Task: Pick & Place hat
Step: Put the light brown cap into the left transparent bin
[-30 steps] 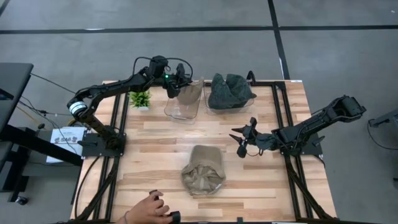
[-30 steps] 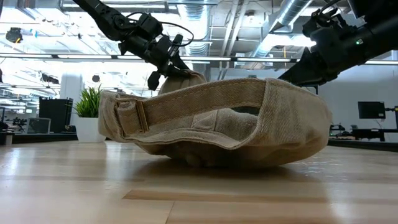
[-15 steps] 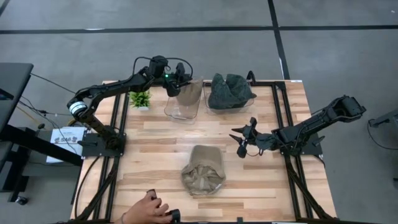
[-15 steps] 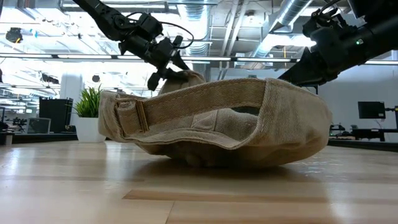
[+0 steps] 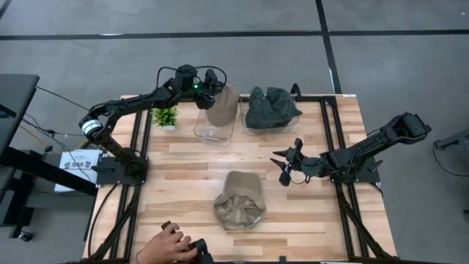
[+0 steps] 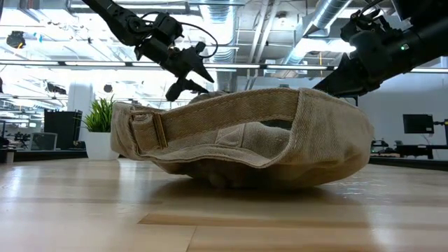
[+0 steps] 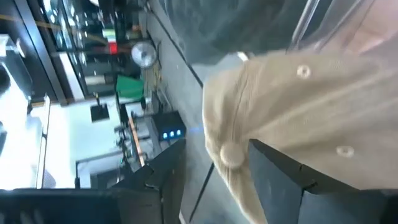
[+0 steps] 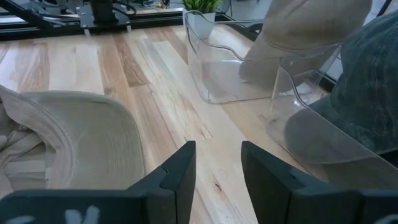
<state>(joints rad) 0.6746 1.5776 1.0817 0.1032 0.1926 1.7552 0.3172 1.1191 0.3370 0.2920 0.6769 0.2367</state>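
Note:
A beige hat (image 5: 223,103) lies in the left clear bin (image 5: 209,130) at the table's far side, leaning on the bin's far wall (image 8: 298,28). My left gripper (image 5: 213,81) hangs open just above and to the left of it, its fingers spread in the low view (image 6: 190,80). A second, olive-beige hat (image 5: 239,199) rests upside down on the table's near middle. My right gripper (image 5: 285,166) hovers open to the right of that hat, nothing between its fingers (image 8: 217,177). My left gripper is open beside the beige hat's crown (image 7: 273,106). One finger (image 7: 286,180) shows in front of the crown near its top button (image 7: 227,154). I cannot tell whether it touches the cloth.
A dark green hat (image 5: 271,108) fills the right clear bin. A small potted plant (image 5: 165,116) stands at the far left. A person's hand (image 5: 172,246) holds a dark object at the near edge. Bare wood lies between the bins and the olive-beige hat.
My left gripper has opened and turned at the wrist without shifting place, letting go of the beige hat. The hat has sunk lower into the left clear bin. The person's hand has shifted along the near edge toward the left.

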